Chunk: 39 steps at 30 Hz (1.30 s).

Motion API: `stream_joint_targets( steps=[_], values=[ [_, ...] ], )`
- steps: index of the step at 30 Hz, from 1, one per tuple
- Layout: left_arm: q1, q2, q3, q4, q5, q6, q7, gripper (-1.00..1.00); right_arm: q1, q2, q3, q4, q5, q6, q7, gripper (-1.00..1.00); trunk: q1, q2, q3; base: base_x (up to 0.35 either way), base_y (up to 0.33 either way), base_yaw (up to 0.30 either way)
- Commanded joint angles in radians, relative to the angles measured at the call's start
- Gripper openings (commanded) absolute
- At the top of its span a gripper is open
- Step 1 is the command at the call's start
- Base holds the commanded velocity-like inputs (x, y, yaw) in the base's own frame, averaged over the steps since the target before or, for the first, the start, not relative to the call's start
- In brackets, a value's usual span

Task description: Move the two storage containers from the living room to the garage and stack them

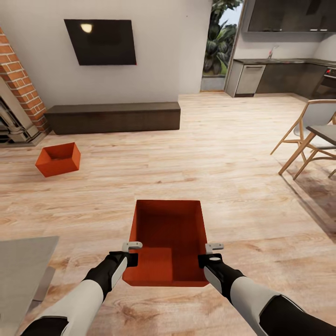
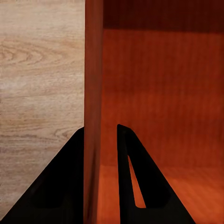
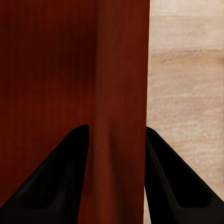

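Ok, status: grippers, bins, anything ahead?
Left gripper and right gripper clamped on near bin walls. Second bin on wood floor by fireplace. Chairs right.

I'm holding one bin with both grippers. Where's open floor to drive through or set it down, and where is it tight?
Widest bare wood floor runs ahead of the held bin, between the low cabinet and the chairs, toward the kitchen. Tight spots: far left, the second bin by the brick fireplace; near left, a grey surface; right, the chairs. Left gripper and right gripper clamp the bin's side walls.

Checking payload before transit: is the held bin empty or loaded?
Empty. The head view shows the held bin's bare orange bottom; the left gripper and right gripper each straddle a side wall.
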Motion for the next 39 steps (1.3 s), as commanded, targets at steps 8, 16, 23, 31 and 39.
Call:
stream_joint_targets(
  steps=[8, 16, 23, 31, 39],
  values=[
    [0.000, 0.000, 0.001, 0.001, 0.004, 0.005, 0.008, -1.00, -0.001, 0.003, -0.001, -0.007, 0.007, -0.008, -0.007, -1.00, -0.031, 0.056, 0.024, 0.000, 0.000, 0.000],
    [0.000, 0.000, 0.001, 0.001, 0.004, 0.005, 0.008, -1.00, -0.001, 0.006, -0.001, -0.007, 0.007, -0.008, -0.007, -1.00, -0.061, 0.112, 0.049, 0.000, 0.000, 0.000],
    [0.000, -0.001, 0.001, 0.001, 0.004, 0.004, 0.009, -1.00, -0.001, 0.009, -0.001, -0.007, 0.007, -0.007, -0.011, -1.00, -0.088, 0.161, 0.071, 0.000, 0.000, 0.000],
    [0.000, -0.001, 0.001, 0.001, 0.004, 0.004, 0.009, -1.00, -0.001, 0.010, -0.002, -0.007, 0.005, -0.006, -0.010, -1.00, -0.119, 0.217, 0.103, 0.000, 0.000, 0.000],
    [0.000, -0.001, 0.001, 0.002, 0.004, 0.004, 0.009, -1.00, -0.001, 0.010, -0.002, -0.007, 0.005, -0.006, -0.010, -1.00, -0.150, 0.273, 0.141, 0.000, 0.000, 0.000]
  ],
)
